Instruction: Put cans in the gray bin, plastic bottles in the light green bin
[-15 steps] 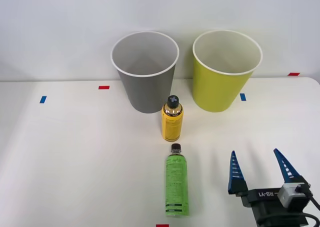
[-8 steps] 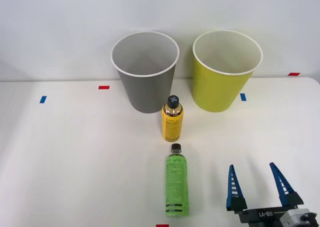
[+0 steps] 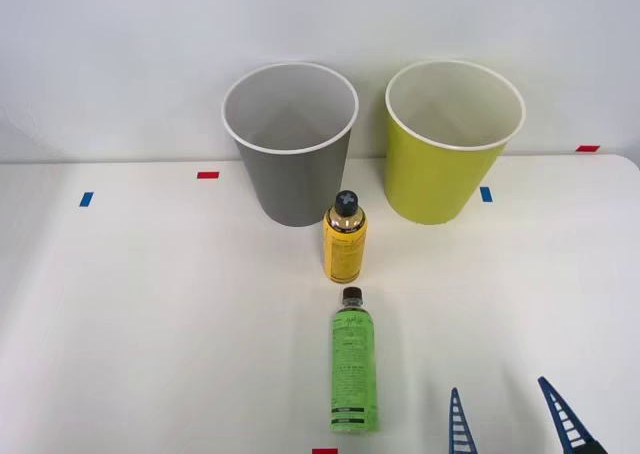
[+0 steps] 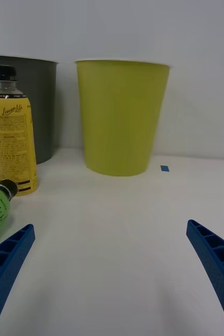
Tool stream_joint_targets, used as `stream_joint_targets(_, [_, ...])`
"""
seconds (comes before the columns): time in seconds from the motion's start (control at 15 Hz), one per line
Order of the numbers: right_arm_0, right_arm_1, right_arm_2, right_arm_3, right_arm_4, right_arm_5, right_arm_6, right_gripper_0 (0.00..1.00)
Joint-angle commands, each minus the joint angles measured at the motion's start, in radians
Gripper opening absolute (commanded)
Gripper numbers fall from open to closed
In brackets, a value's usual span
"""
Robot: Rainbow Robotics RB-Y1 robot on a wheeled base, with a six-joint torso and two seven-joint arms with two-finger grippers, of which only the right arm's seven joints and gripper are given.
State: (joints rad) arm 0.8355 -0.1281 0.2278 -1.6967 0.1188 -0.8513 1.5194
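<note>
Our right claw (image 3: pixel 511 421) has drawn back toward the near edge of the white bench (image 3: pixel 150 324), fingers wide and empty, leaving the slim bright green plastic bottle (image 3: pixel 353 372) lying flat beside the upright yellow bottle (image 3: pixel 344 238), so sorting looks unstarted.

Lying bottle (image 3: pixel 353 371) lies before upright bottle (image 3: pixel 344 237); two bins (image 3: pixel 290 144) stand side by side behind.
</note>
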Motion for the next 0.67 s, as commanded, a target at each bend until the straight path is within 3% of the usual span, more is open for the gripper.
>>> stream_joint_targets(0.07, [0.042,-0.025,0.036,0.000,-0.039,0.002,0.010,1.00])
stream_joint_targets(0.67, [0.116,-0.028,0.048,0.000,-0.065,0.005,0.028,1.00])
